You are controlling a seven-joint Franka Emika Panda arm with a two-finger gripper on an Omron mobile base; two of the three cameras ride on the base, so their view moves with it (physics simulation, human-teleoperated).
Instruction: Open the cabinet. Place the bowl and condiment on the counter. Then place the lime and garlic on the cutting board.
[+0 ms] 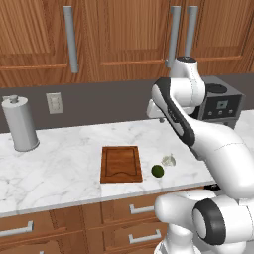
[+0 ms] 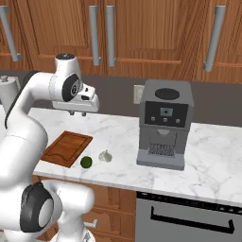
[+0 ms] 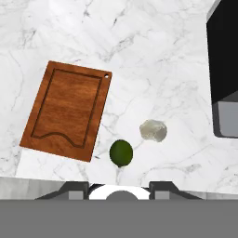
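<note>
Two small items wait near the counter's (image 1: 64,163) front edge: the lime (image 1: 158,171), just off the cutting board (image 1: 121,163), and the garlic (image 1: 169,159) beside it. Both look light; the smooth, round lime could roll, so a hold across its widest part seems best. Above, the gripper (image 2: 78,113) hangs empty, its finger spread unclear. Behind, the cabinet (image 1: 124,34) is closed.

Base cams behind arm left/right, both covering counter (image 1: 74,158); hand cam straight down on cutting board (image 3: 67,111).
</note>
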